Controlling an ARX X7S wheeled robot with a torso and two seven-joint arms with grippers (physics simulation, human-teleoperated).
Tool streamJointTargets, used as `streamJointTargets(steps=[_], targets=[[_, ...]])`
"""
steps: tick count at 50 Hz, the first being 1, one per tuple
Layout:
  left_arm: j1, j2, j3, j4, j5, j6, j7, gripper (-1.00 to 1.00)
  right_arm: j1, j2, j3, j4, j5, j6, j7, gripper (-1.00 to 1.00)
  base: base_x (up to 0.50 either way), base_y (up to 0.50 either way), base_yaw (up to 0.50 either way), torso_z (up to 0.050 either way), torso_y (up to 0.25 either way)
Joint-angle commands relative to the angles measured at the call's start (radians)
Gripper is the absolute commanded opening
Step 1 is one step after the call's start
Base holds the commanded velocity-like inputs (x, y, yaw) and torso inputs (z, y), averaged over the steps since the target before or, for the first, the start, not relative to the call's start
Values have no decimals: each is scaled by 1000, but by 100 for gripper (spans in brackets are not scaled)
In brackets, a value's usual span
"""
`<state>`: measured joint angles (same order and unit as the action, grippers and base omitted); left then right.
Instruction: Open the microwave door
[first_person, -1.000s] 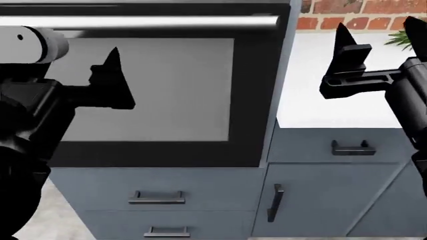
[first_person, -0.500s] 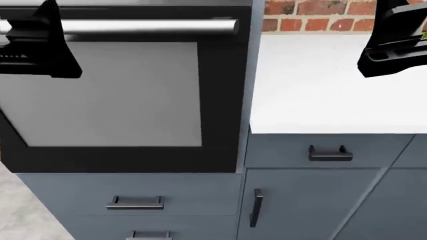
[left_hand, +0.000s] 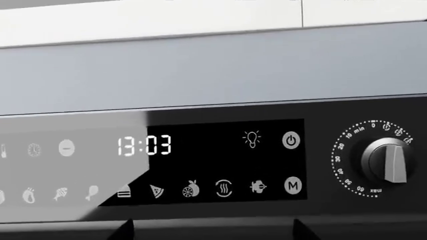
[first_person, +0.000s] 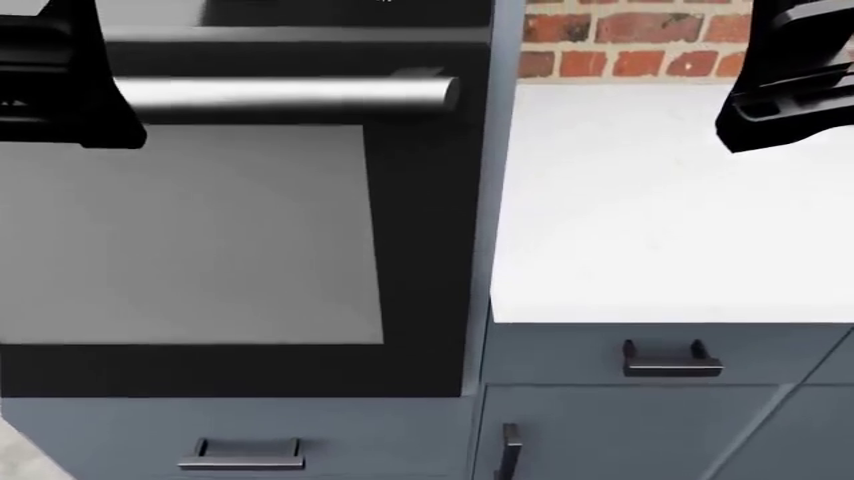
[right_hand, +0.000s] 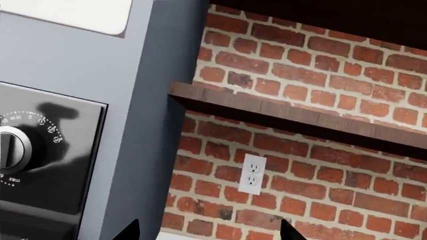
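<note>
The microwave door is out of view, or I cannot pick it out. Facing me is a black built-in oven (first_person: 240, 230) with a grey glass front and a steel bar handle (first_person: 280, 95). Its control strip (left_hand: 200, 165) shows a 13:03 clock, food icons and a timer knob (left_hand: 387, 161). Above the strip a pale panel (left_hand: 153, 20) is cut by the frame edge. My left gripper (left_hand: 212, 235) is open, level with the strip and holding nothing. Its finger (first_person: 74, 80) shows beside the handle's left end. My right gripper (right_hand: 210, 235) is open and empty, facing the brick wall beside the oven cabinet.
A white countertop (first_person: 667, 200) lies right of the oven, backed by a brick wall (right_hand: 300, 165) with a wooden shelf (right_hand: 287, 117) and an outlet (right_hand: 252, 174). Below are blue-grey drawers with dark handles (first_person: 671, 365), and the right arm's finger (first_person: 787, 90) hangs over the counter.
Both grippers have risen from in front of the oven glass and the counter to the top of the head view. The view has shifted, so the oven and counter now sit lower and larger.
</note>
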<state>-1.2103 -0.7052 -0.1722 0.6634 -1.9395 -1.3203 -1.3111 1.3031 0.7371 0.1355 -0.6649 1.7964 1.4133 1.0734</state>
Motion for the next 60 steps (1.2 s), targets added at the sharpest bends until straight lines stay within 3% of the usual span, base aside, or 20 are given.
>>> streamJointTargets(steps=[1,10,12,15,38,47,55,60], targets=[[-16,-14,14,11,-16,24,-8,100,-1,10,-16,-11,-4,-12,-6,100,195,-8,0,0,0],[-208,116,136,-86,142,-6,77,100,-45,11,-4,-29,-51,-13,-30,100,41,0,0,0,0],[-469,245,269,-247,354,-24,218,100,-49,8,-8,-26,-66,-13,-36,100,0,0,0,0,0],[-568,289,347,-336,525,18,364,100,-49,8,-15,-25,-71,-15,-36,100,0,0,0,0,0],[-751,340,549,-635,863,196,647,100,-64,29,-20,-33,-96,-40,-64,100,0,0,0,0,0],[-857,404,693,-964,1068,366,833,100,-83,28,-15,-37,-121,-52,-88,100,0,0,0,0,0],[-928,474,747,-1219,1173,502,927,100,-120,27,-4,-48,-155,-62,-119,100,0,0,0,0,0],[-1007,562,786,-1564,1267,680,1036,100,-121,27,-16,-46,-172,-61,-130,100,0,0,0,0,0]])
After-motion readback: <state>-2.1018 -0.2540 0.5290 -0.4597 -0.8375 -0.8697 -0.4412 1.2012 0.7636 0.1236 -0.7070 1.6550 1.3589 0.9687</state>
